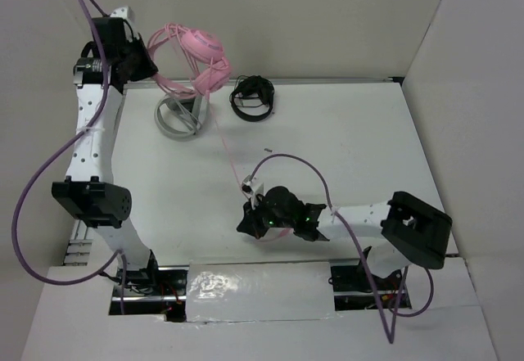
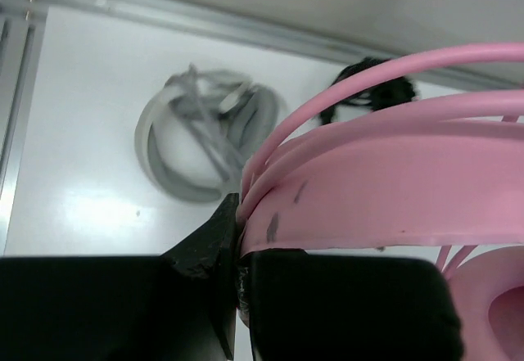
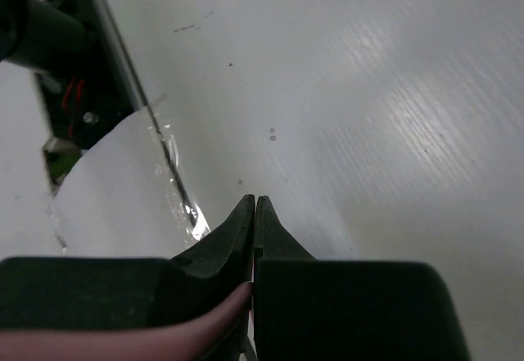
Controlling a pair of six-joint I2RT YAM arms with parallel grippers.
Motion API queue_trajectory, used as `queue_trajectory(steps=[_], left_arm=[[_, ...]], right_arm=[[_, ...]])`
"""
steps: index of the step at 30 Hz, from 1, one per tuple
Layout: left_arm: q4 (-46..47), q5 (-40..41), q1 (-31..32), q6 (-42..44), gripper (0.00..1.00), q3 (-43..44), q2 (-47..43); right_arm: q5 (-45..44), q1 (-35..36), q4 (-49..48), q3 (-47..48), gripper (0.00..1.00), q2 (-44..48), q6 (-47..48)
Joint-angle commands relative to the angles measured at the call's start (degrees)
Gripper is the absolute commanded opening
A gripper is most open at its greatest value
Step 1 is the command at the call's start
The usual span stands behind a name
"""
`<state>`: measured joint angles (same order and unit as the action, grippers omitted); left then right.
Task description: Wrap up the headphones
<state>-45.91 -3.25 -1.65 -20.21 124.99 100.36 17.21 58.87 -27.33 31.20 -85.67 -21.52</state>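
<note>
- Left wrist view: the left fingers (image 2: 240, 250) are pinched shut on the pink headband (image 2: 393, 189) of the headphones (image 2: 426, 214), gripping its edge where the thin pink loops run beside it. One round earcup (image 2: 495, 312) shows at the lower right. Beneath, on the white table (image 2: 82, 197), lie the grey-white headphones (image 2: 205, 132), with the black headphones (image 2: 368, 83) further back.
- Right wrist view: the right fingers (image 3: 255, 209) are closed tip to tip, with no gap visible. A pink strand, by its look the cable (image 3: 155, 332), runs in between them from the lower left. They point at bare table, near a shiny taped patch (image 3: 123, 181) at its near edge.
- Top view: the headphones hang off the table at the back left, held up by the left arm, above the grey-white pair. The cable runs down and forward as a thin, fairly straight line to the right fingers, which sit low near the middle of the table, well apart from the headphones.
- Handling, as I judge it: the set looks light. The headband is stiff and springy, so it suits a firm hold. The cable is thin, limp and likely slippery, so it should be pinched fully and kept lightly taut while it is wound. A hard tug could strain it where it joins the earcup.
</note>
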Motion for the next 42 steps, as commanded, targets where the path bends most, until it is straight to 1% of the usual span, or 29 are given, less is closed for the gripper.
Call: queue_trajectory(steps=[1,3,4,5,7,10,11,12,13,14,15,17,18,22,23,25,26,27,28,29,30,31,33,34,37,38,39,41,42], left_arm=[[6.4,10.4,0.7,-9.1,0.0,-1.8,0.4],[6.6,12.6,1.2,-9.6,0.0,-4.6,0.8],[7.1,14.0,1.2,-10.2,0.0,-5.9,1.2],[7.2,14.8,2.8,-10.6,0.0,-6.8,1.4],[5.4,17.5,3.9,-12.1,0.0,-7.9,3.3],[2.9,20.1,7.0,-15.3,0.0,-10.5,6.0],[2.0,20.9,8.7,-18.3,0.0,-12.4,6.4],[0.8,21.3,9.6,-19.6,0.0,-13.4,7.3],[0.5,21.0,10.3,-20.3,0.0,-14.8,7.5],[1.3,20.8,11.4,-20.7,0.0,-18.3,7.6],[1.3,21.4,13.5,-22.1,0.0,-19.9,7.6],[1.5,23.4,16.5,-23.0,0.0,-24.1,7.7],[1.3,24.2,17.3,-23.9,0.0,-25.1,8.0],[-0.1,25.6,19.1,-25.5,0.0,-28.5,9.3],[-0.4,26.0,20.0,-25.2,0.0,-29.6,9.9],[2.1,25.0,21.2,-22.1,0.0,-31.6,9.7],[6.3,23.6,22.6,-18.2,0.0,-34.5,8.6],[8.2,22.8,23.4,-16.5,0.0,-36.0,8.1],[9.6,22.1,24.1,-15.7,0.0,-38.8,7.4],[12.7,21.2,25.3,-13.7,0.0,-40.4,5.7],[14.3,18.7,26.7,-11.6,0.0,-43.0,4.0],[15.8,17.9,26.7,-11.6,0.0,-44.4,4.0],[21.2,15.0,29.2,-7.4,0.0,-48.5,1.1],[22.5,14.2,31.0,-4.8,0.0,-49.7,-0.1],[26.8,12.0,34.9,-0.5,0.0,-54.5,-6.1],[27.7,11.7,35.9,0.6,0.0,-55.6,-7.3],[28.5,11.4,36.8,1.0,0.0,-56.6,-8.5],[29.6,10.5,39.2,2.8,0.0,-59.0,-11.8],[29.7,11.0,40.0,3.0,0.0,-60.3,-12.9]], right_arm=[[-20.4,6.3,17.2,4.2,0.0,5.7,0.5],[-28.9,9.0,23.9,6.8,0.0,9.1,0.6],[-32.8,11.2,29.5,9.0,0.0,10.3,0.4],[-38.4,12.2,32.2,10.0,0.0,11.6,0.4],[-43.0,14.2,36.5,12.8,0.0,15.4,0.2],[-54.2,15.5,47.0,16.8,0.0,19.0,-1.9],[-60.7,15.5,48.8,18.4,0.0,19.6,-3.2],[-64.1,15.4,50.2,19.3,0.0,19.7,-3.4],[-66.8,15.4,52.9,20.2,0.0,19.5,-3.6],[-68.6,15.5,54.0,21.2,0.0,19.0,-3.4],[-72.0,15.5,55.0,23.0,0.0,18.4,-2.8],[-74.3,15.4,58.8,25.1,0.0,17.1,-2.8],[-77.3,15.5,59.5,26.6,0.0,16.9,-2.7],[-80.6,15.3,61.1,30.0,0.0,18.2,-0.1],[-80.8,15.5,60.1,30.1,0.0,19.8,2.9],[-79.9,15.4,54.7,29.5,0.0,21.4,7.7],[-79.5,15.2,53.3,29.2,0.0,22.6,11.9],[-79.0,15.0,50.6,29.0,0.0,23.2,14.2],[-77.7,15.0,49.1,28.7,0.0,24.5,19.0],[-76.3,14.2,48.3,28.3,0.0,24.9,20.9],[-73.1,13.5,46.2,27.9,0.0,26.2,26.1],[-70.2,12.7,46.1,27.9,0.0,27.0,28.4],[-64.8,9.4,42.7,26.6,0.0,29.5,33.6],[-58.2,7.6,42.6,26.5,0.0,30.2,37.6],[-48.9,-0.1,42.0,26.9,0.0,32.5,43.5],[-42.2,-2.0,40.9,26.8,0.0,32.9,45.0],[-40.3,-5.1,39.9,26.5,0.0,33.4,45.9],[-34.8,-8.2,38.9,26.5,0.0,33.7,49.4],[-33.7,-9.6,38.3,26.5,0.0,33.5,50.2]])
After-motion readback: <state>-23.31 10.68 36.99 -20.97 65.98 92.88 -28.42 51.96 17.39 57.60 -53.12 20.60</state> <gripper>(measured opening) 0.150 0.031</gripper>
